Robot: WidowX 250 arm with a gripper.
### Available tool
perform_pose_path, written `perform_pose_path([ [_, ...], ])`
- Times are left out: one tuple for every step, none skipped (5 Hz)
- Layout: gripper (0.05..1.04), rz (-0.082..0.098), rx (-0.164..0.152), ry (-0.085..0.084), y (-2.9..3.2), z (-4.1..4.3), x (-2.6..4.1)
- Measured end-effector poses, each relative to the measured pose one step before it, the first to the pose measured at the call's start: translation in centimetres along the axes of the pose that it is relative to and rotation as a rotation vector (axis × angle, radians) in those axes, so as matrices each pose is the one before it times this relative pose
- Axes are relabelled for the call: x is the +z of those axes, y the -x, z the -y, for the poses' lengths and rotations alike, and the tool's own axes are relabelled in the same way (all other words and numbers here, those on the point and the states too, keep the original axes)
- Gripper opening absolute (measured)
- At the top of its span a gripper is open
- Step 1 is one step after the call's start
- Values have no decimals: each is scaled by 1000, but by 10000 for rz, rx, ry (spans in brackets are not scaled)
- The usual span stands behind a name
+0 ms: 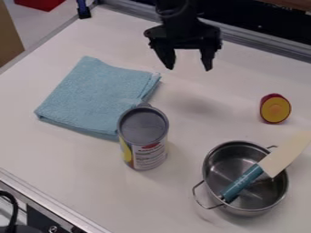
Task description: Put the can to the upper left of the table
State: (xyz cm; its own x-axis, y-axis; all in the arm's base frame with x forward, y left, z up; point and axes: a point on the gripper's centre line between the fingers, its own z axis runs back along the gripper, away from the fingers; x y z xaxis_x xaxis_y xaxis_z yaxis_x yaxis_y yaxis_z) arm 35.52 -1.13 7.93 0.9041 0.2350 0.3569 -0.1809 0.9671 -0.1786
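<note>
My gripper (189,67) hangs over the far middle part of the table, open, its two fingers spread with nothing between them. The can (144,136) stands upright near the middle of the table, nearer the camera than the gripper and a little to its left. It has a grey lid and a white, red and yellow label. The can stands at the near right corner of the folded blue cloth and hides a little of it. The white table (67,157) runs to metal rails.
A folded blue cloth (96,95) lies on the left part of the table. At the lower right stands a metal pot (213,170) with a blue-handled, cream-bladed knife (282,154) resting across it. A red and yellow oval object (275,109) stands at the right.
</note>
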Motion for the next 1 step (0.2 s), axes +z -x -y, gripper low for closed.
perform_pose_path([
  [999,-145,-168,-91,-415,2374,-490],
])
